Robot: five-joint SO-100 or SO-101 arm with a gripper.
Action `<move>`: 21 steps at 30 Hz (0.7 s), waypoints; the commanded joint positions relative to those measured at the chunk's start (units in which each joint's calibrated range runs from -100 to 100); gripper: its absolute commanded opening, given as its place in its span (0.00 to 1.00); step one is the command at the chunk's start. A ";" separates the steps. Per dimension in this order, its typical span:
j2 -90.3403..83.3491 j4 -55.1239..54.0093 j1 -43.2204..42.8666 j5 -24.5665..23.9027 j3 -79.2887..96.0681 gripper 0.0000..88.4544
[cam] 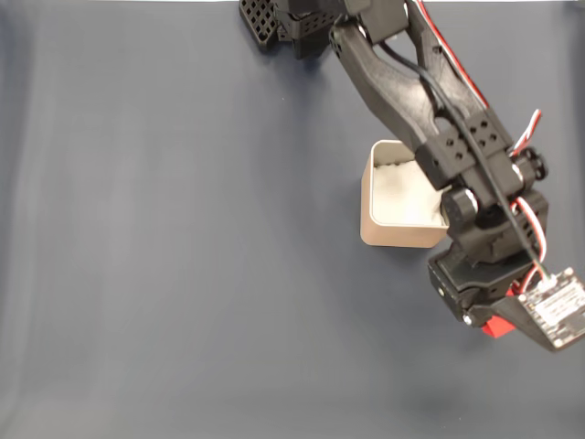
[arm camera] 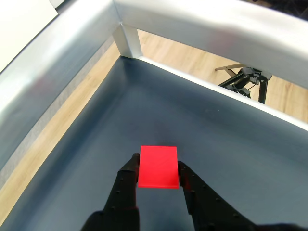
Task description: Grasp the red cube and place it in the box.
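Note:
In the wrist view the red cube (arm camera: 158, 167) sits between my two black fingers, which press against its left and right sides; my gripper (arm camera: 159, 166) is shut on it. The fixed view shows just a corner of the red cube (cam: 496, 326) poking out beneath the wrist, at the lower right of the dark mat. Above and to its left stands the beige box (cam: 400, 236) with white padding inside; my arm (cam: 430, 110) crosses its right edge. Whether the cube is off the mat I cannot tell.
The arm's black base (cam: 292, 23) stands at the top edge of the dark mat (cam: 183, 256). In the wrist view an aluminium frame rail (arm camera: 202, 24) borders the mat, and a black tripod (arm camera: 245, 82) stands beyond it on a wooden floor.

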 commanded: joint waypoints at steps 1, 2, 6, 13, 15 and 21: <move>-8.17 -0.08 -0.46 0.63 0.88 0.05; -9.30 -0.08 -0.53 0.73 1.61 0.05; -13.28 0.82 -0.67 0.83 2.89 0.04; -19.16 3.86 -0.53 0.63 4.07 0.04; -21.07 4.11 -0.39 0.88 5.62 0.04; -27.47 4.02 -0.04 1.47 12.09 0.04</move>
